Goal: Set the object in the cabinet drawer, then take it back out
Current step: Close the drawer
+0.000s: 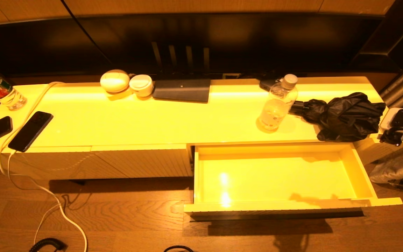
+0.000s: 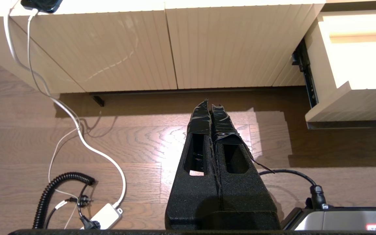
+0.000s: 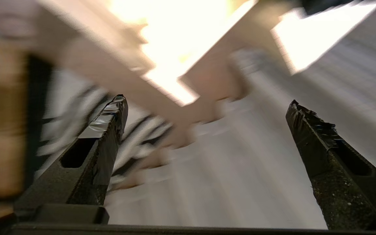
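From the head view, the cabinet drawer (image 1: 278, 178) stands pulled fully out below the right half of the tabletop (image 1: 117, 122), and its smooth, glossy cream inside holds nothing; only lamp reflections and a shadow lie on its floor. Which thing is "the object" cannot be settled from here: a clear water bottle (image 1: 278, 105) stands upright near the tabletop's front edge just above the drawer, with a folded black umbrella (image 1: 348, 115) just beside it at the right end. Judging by the bare drawer, either the placing has not begun or the whole round trip is over; the pictures do not decide which. Two phones (image 1: 30, 131) lie at the left end, one on a white cable (image 1: 44, 196). The right arm is partly seen at the far right edge of this view. In the left wrist view, the left end effector (image 2: 211, 106) hangs parked over the wooden floor (image 2: 142, 143), its taped fingers pressed together with nothing between them, facing the closed ribbed front panels (image 2: 175, 49); the open drawer's ribbed front juts out beyond them. In the right wrist view, heavily smeared, the right end effector (image 3: 206, 104) has its fingers spread wide apart and empty, with bright cream cabinet edges beyond them.
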{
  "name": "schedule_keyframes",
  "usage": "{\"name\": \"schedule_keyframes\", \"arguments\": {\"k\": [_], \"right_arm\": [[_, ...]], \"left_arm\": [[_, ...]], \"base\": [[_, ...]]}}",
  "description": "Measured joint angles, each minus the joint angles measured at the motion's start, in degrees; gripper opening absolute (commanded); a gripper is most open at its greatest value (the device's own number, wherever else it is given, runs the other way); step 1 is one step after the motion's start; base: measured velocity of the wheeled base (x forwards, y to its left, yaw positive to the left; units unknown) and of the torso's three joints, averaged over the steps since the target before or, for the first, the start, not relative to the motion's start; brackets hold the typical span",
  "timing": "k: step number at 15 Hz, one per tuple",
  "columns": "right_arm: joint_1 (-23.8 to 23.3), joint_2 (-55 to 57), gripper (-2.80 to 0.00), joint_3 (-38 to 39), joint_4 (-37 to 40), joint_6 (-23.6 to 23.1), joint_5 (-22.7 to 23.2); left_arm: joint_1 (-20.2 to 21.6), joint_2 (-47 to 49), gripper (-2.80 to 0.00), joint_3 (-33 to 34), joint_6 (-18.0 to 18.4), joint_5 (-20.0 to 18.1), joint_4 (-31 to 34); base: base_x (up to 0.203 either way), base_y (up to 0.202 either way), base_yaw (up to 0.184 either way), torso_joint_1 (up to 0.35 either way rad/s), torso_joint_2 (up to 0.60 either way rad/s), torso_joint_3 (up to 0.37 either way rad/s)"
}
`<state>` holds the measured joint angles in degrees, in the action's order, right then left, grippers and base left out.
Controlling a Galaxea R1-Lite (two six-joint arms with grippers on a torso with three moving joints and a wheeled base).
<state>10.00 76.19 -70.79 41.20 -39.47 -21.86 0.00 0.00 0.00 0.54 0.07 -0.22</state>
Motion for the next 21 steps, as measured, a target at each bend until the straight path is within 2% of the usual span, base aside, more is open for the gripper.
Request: {"name": "schedule_keyframes", "arguments": {"k": [3,7,9,15,21], "right_arm": [[-0.3,-0.1,-2.80,-1.3,4.7,7.4,3.1],[2.4,0.5,-2.80,-5.0,4.7,23.1,3.5],[3.3,0.2,-2.80,-5.7,4.2,29.1,3.5],[8.1,-3.9,-2.80,-0.1,2.9,34.2,6.6],[23.7,-8.2,-2.80,11.9,3.7,40.0,11.1]], "left_arm": [[0.0,0.0,-2.80,0.0,0.0,0.0,0.0],[0.0,0.0,-2.80,0.0,0.0,0.0,0.0],[0.0,0.0,-2.80,0.0,0.0,0.0,0.0],[0.0,0.0,-2.80,0.0,0.0,0.0,0.0],[0.0,0.0,-2.80,0.0,0.0,0.0,0.0]], "base": [[0.000,0.000,0.000,0.000,0.00,0.000],[0.000,0.000,0.000,0.000,0.00,0.000],[0.000,0.000,0.000,0.000,0.00,0.000],[0.000,0.000,0.000,0.000,0.00,0.000],[0.000,0.000,0.000,0.000,0.00,0.000]]}}
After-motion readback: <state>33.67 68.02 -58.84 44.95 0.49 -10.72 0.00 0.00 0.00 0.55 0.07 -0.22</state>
